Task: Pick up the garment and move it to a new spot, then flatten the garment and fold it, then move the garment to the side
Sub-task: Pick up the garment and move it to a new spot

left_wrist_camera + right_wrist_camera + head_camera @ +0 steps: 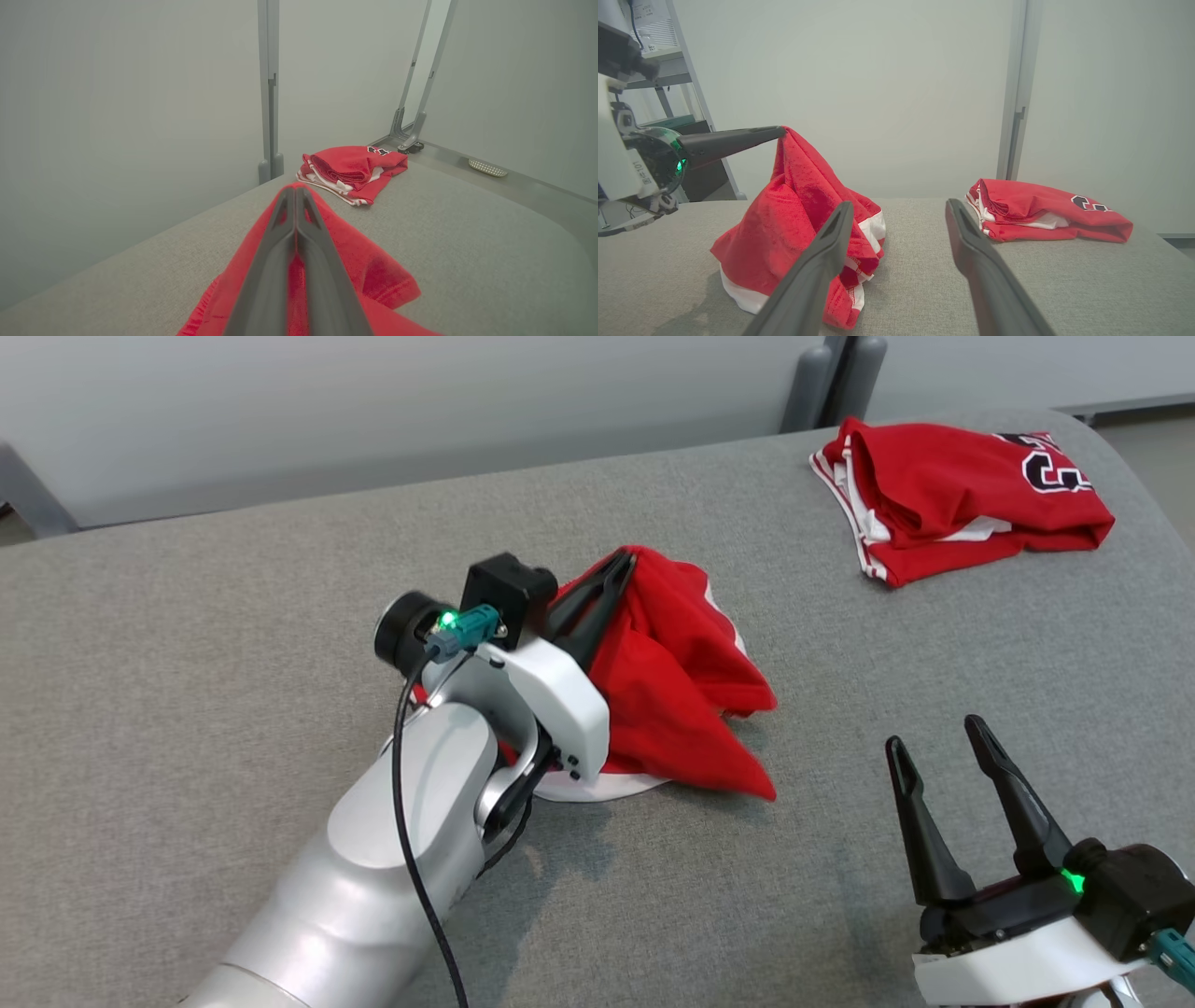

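Grey fabric surface bears the red garment at its middle, its peak pinched and held up by the closed left gripper. The right gripper hovers nearby, spread wide and empty. A folded red jersey at the far corner shows black numerals, partly hidden. Pale walls stand behind.

Grey fabric-covered desk, padded look, far right corner rounded. Two things lie on it. Near the middle, a red garment: white hem and lower folds rest on the fabric, upper part drawn up into a peak. Near the far right corner, well apart, a folded red jersey with white trim and a dark numeral.
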